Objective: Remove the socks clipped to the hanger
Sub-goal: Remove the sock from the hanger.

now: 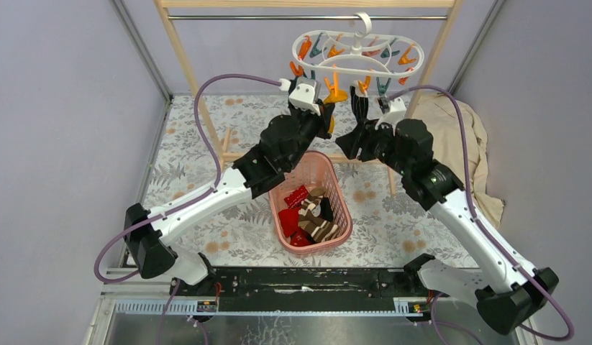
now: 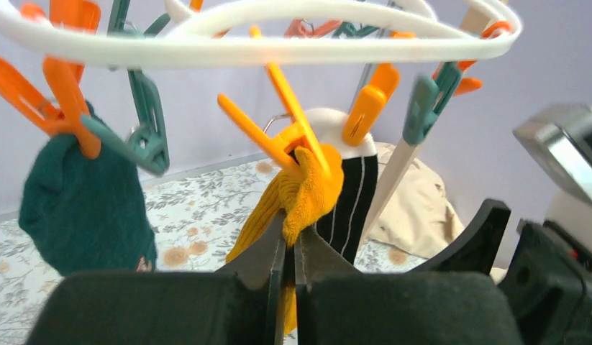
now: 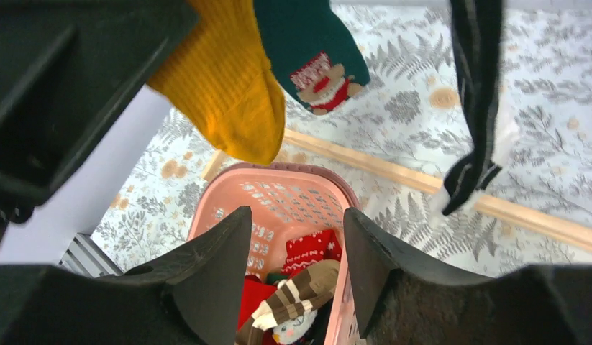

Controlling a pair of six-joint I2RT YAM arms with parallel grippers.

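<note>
Fabric of the mustard sock [image 2: 311, 190] is pinched between the fingers [image 2: 260, 255] of my left tool [image 2: 289, 251]. They are pressed together on it a little below the orange clip [image 2: 296, 140] that bites the sock's top edge. That clip hangs from the hanger [image 2: 242, 43], a white oval frame hooked over the metal rod [image 1: 278, 16] of a wooden rack [image 1: 180, 50] that stands on the bench [image 1: 192, 151].

Two more socks hang from the same frame. A teal sock [image 2: 84, 201] is off to the left of the mustard one in my left wrist view, among orange and teal clips. A black sock [image 2: 350, 198] with thin white stripes hangs just behind the mustard one.

My right tool [image 3: 296, 266] is spread, with nothing between its fingers. It hangs near the left one under the hanger, and its camera looks down past the dangling socks onto a pink basket [image 3: 285, 201] on the bench.

From there I see the mustard toe at the upper left. Beside it is the teal sock, which has a small red-and-white figure on it. The black one is to the right, and all three are in the air above the basket and touch nothing below.

In the basket lie loose socks, among them a red sock [image 3: 311, 251] with a white pattern and a brown-and-white striped sock [image 3: 296, 295]. A beige cloth [image 1: 458, 136] lies heaped at the right side of the bench, beyond my right arm.
</note>
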